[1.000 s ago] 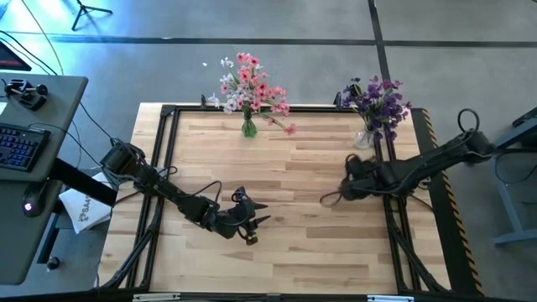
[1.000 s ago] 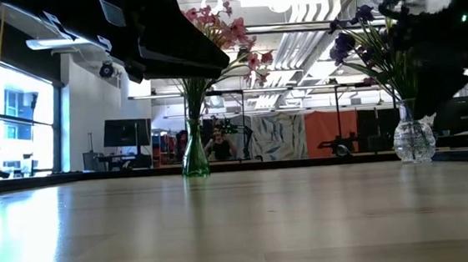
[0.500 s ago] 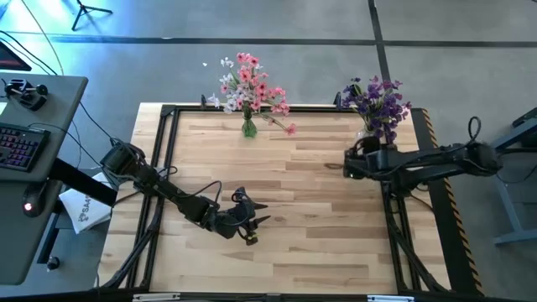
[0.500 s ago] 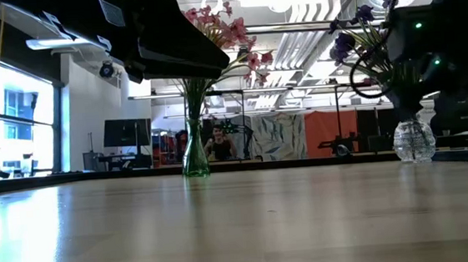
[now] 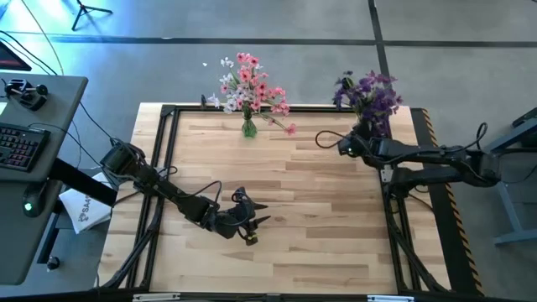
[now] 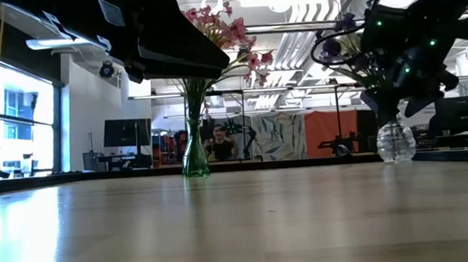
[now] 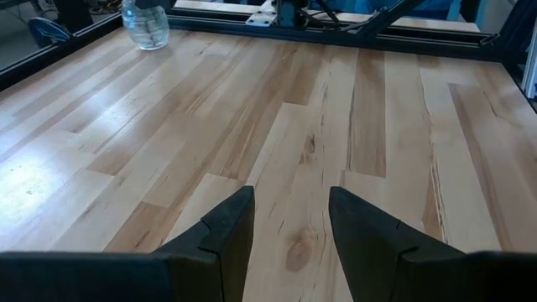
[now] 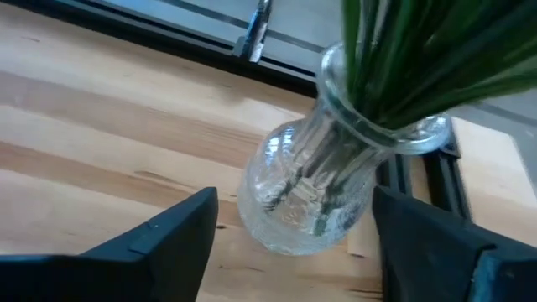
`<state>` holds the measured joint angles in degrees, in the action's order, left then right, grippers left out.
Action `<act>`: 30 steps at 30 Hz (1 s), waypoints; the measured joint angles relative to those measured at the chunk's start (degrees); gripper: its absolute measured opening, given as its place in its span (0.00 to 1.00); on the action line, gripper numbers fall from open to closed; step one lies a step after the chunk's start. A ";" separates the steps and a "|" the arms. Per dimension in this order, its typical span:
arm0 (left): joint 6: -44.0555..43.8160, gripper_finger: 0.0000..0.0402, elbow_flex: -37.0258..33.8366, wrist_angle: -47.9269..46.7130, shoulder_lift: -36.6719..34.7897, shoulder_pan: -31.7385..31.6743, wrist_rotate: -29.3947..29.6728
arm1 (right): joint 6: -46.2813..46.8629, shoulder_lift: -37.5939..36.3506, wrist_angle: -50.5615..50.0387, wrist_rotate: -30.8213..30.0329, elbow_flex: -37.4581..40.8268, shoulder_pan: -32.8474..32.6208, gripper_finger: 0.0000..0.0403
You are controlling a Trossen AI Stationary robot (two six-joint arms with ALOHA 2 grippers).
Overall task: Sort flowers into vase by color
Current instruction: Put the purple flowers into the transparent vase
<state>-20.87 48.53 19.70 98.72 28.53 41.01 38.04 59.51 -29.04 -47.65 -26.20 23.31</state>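
The purple flowers (image 5: 367,94) stand in a clear vase (image 8: 317,189) at the tabletop's (image 5: 294,218) 1 o'clock corner; the pink and white flowers (image 5: 248,86) fill a green vase (image 6: 194,157) at 11 o'clock. My right hand (image 5: 344,145) has swung from mid-tabletop up beside the clear vase over the last second, and the vase has slid slightly, so I judge I am nudging or checking it. The right wrist view shows fingers (image 8: 168,235) spread wide and empty around the vase; the high view hides that. My left hand (image 7: 289,222) waits at 7 o'clock, narrowly parted, empty.
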 joint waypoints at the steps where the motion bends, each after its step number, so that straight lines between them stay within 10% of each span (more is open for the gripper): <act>1: 0.01 0.36 0.00 0.00 0.00 0.00 0.00 | -1.02 0.00 0.58 0.59 0.02 0.32 0.77; 16: -0.03 0.36 0.00 0.04 0.00 0.00 0.00 | -13.98 0.00 8.44 9.80 0.13 2.98 0.51; 30: -0.11 0.36 0.00 0.09 0.00 0.02 0.02 | -7.37 -0.02 -4.12 20.63 0.21 2.97 0.59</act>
<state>-20.98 48.53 19.79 98.72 28.55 41.04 30.66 59.48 -33.16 -27.03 -25.98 26.28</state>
